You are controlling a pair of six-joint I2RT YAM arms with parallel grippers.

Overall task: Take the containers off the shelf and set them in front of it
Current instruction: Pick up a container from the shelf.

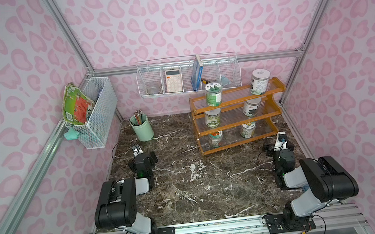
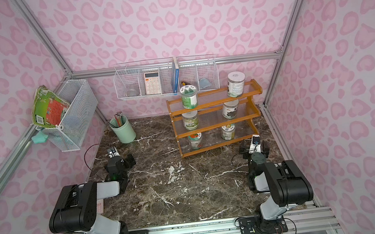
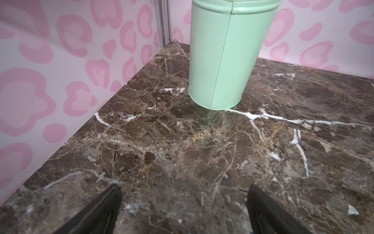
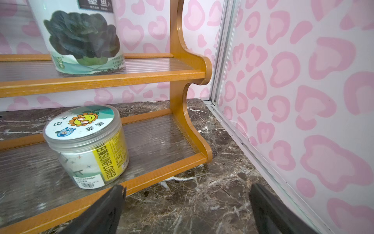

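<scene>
Six labelled jars (image 1: 213,94), contents unclear, two per tier on the shelf (image 1: 278,86); left gripper (image 3: 185,190) and right gripper (image 4: 188,188) fingers spread, empty.

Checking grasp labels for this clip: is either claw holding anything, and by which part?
Nothing is held. The left claw is open near the green cup; the right claw is open before the shelf.

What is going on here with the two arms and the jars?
Nothing is held yet. All six jars stand on the shelf, two per tier. Both grippers are open and empty, low over the table: the left gripper faces the green cup, the right gripper sits by the shelf's lower right end, near the sunflower jar.
</scene>
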